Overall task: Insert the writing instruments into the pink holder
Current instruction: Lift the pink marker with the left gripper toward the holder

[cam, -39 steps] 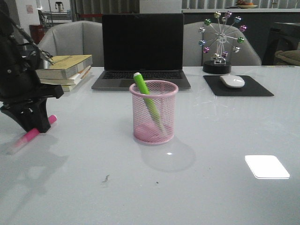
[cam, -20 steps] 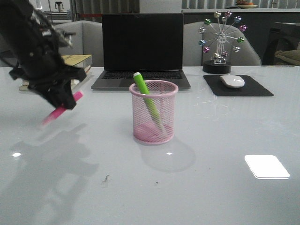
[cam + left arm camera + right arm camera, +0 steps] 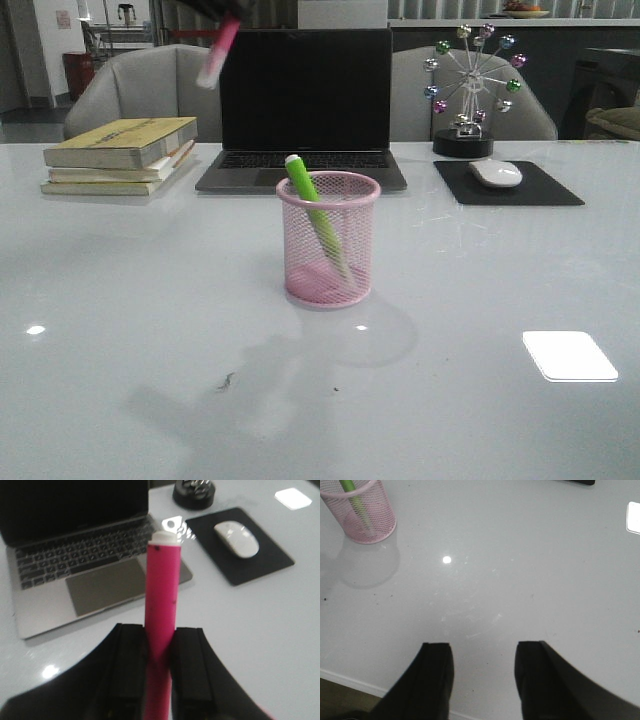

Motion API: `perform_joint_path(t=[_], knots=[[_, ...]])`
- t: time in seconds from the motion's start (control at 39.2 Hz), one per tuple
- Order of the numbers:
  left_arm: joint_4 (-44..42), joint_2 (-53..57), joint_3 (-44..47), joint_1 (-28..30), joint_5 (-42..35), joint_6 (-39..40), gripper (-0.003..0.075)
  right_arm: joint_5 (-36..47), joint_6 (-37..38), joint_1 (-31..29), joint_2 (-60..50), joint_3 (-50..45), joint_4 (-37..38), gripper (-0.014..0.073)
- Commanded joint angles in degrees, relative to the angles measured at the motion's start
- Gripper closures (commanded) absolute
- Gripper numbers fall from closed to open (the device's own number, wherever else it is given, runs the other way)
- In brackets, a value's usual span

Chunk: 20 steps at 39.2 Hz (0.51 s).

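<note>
The pink holder (image 3: 329, 239) stands alone with bare table (image 3: 150, 330) all around; the green marker (image 3: 316, 215) leans inside, leaving room beside it.

A: Where did the pink marker (image 3: 218, 52) go? A second ago it lay on the table at the left edge of the front view.

B: It went up. Half a second ago it hung tilted over the table at the left. Now it is at the top of the frame, left of the middle, in front of the laptop (image 3: 303, 105) screen's upper left corner.

A: And the big black arm?

B: It filled the left side before. Now only a dark bit shows at the top edge.

A: So the left gripper (image 3: 159, 652) lifted it?

B: Yes, its fingers pinch the marker between them.

A: Anything else?

B: The books (image 3: 122, 153) were partly hidden. Now you can see the whole stack.
</note>
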State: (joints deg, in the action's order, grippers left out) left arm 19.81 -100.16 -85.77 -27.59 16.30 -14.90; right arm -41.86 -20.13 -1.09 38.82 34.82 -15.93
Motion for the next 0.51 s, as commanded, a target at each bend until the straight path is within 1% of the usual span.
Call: perform_joint_path(t=[0.0, 0.13, 0.2, 0.31, 0.38, 0.48], knots=[[2.9, 3.2, 0.8, -3.7, -14.0, 0.0, 0.0623, 3.2, -0.5, -0.5, -0.2, 1.5, -0.2, 0.0177], [3.6, 3.2, 6.0, -8.7, -26.3, 0.0, 0.0622, 2.9, -0.5, -0.5, -0.2, 1.5, -0.2, 0.0177], [3.1, 3.2, 9.6, -11.3, -31.8, 0.0, 0.0622, 2.6, -0.5, -0.5, -0.2, 1.5, -0.2, 0.0177], [2.9, 3.0, 14.9, -13.9, -40.7, 0.3, 0.0622, 2.4, -0.5, -0.5, -0.2, 1.5, 0.3, 0.0177], [2.9, 2.1, 18.4, -15.8, -49.1, 1.8, 0.0622, 2.4, -0.5, -0.5, -0.2, 1.5, 0.9, 0.0177], [2.9, -0.3, 20.5, -17.1, -55.2, 3.6, 0.0623, 2.2, -0.5, -0.5, -0.2, 1.5, 0.9, 0.0177]])
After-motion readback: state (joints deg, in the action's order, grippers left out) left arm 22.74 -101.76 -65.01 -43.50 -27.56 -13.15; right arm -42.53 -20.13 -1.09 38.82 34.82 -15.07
